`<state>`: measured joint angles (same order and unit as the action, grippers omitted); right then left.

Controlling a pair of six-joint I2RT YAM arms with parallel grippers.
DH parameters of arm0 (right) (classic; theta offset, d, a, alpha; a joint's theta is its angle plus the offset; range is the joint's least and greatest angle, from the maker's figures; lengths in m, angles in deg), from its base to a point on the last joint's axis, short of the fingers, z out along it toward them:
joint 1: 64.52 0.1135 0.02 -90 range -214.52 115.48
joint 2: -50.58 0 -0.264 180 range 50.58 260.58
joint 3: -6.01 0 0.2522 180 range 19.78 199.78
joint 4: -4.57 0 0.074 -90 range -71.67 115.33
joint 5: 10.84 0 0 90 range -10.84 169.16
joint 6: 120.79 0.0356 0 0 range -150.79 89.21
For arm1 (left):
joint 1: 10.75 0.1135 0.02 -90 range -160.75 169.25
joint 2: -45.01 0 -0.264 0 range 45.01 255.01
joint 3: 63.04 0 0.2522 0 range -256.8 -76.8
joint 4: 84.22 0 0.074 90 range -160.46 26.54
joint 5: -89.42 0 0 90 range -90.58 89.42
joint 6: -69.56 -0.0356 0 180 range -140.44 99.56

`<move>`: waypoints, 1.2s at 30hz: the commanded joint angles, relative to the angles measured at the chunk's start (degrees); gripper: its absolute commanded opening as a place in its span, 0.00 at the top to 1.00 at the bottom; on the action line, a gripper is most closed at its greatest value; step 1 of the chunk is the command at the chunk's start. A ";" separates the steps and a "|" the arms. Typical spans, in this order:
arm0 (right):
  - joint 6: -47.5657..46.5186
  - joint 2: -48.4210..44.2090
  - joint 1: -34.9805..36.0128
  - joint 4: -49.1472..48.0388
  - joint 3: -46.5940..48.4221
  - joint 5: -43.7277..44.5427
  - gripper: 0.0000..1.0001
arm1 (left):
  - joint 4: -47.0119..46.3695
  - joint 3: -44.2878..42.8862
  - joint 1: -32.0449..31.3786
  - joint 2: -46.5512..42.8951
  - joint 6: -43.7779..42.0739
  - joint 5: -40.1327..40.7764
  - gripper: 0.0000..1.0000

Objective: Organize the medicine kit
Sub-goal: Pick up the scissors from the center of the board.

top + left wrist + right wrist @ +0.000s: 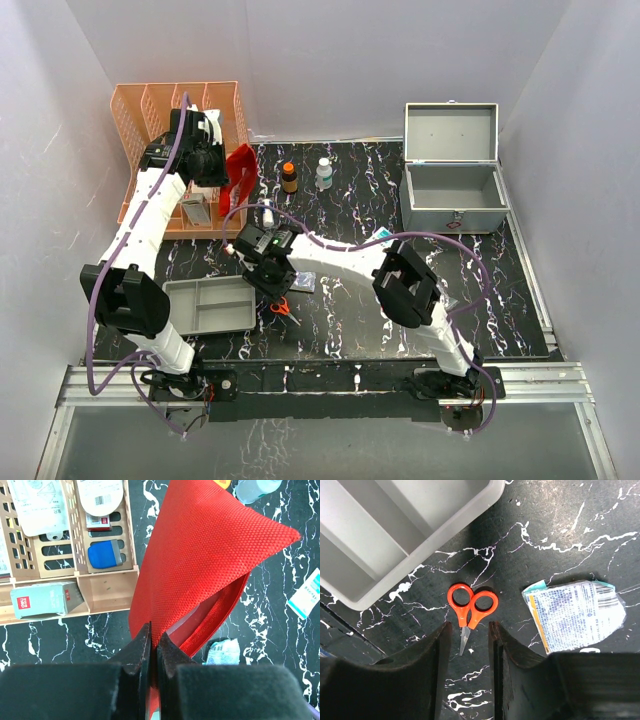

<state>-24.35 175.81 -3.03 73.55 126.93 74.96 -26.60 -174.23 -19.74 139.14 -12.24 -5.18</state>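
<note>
A: Where is the medicine kit [440, 218]?
B: At the far right corner of the table [500, 300], with its lid up.
A: And the left gripper [150, 647]?
B: Its fingers are pressed together on an edge of the red pouch [200, 555], near the far left corner.
A: The right gripper [469, 630]?
B: Partly open and holding nothing. The blade tip of the orange scissors [470, 605] lies between its fingers.

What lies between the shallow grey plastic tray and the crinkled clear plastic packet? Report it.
Small orange-handled scissors, lying flat; this shows in the right wrist view.
</note>
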 commanded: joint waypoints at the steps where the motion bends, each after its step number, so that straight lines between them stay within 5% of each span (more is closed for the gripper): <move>1: -0.99 1.03 0.29 -2.04 0.54 -0.87 0.68 | 0.14 0.46 0.29 -3.23 1.04 -1.54 1.00; 36: -0.81 6.41 0.29 -4.82 -0.21 -1.37 0.72 | -1.19 2.01 0.67 -4.00 1.90 -2.91 1.00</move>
<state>-24.52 180.60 -3.03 71.21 126.95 73.01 -27.17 -172.37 -19.48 138.87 -10.82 -6.73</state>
